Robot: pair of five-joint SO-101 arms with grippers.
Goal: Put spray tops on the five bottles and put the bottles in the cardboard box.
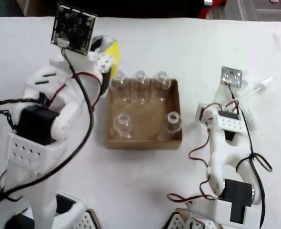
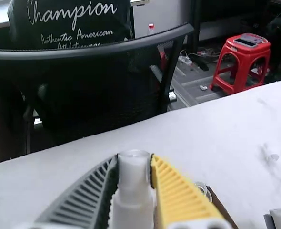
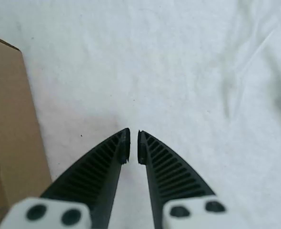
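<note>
Over at the cardboard box (image 1: 145, 142), progress looks kinda backwards to me: all five bottles (image 1: 122, 125) already stand inside it, three in a row along the far wall and two nearer the arms. As far as I can tell every neck is open, with no top fitted on any of them. So the boxing part looks done and the capping part is all left to do.

Just off the box's far corner on the left arm's side, the left gripper (image 2: 134, 162) is clamped on a spray top (image 2: 131, 191). At least I think that's what it is. It's a small white plastic cylinder with a round open rim, and it sits upright between the jaws. One jaw is grey, the other yellow, and both are ribbed on the outside.

On the other side of the box, the right gripper (image 3: 133, 145) hangs over the table (image 1: 202, 47). Its black ribbed jaws are nearly closed, just a sliver of gap, with nothing in it. A loose spray top (image 1: 259, 88) with a thin dip tube lies on the table farther out from the box on that side.

Bottles are clear, round-shouldered and narrow-necked. The box is a shallow tray of plain brown card. Table cover looks like soft white cloth.
</note>
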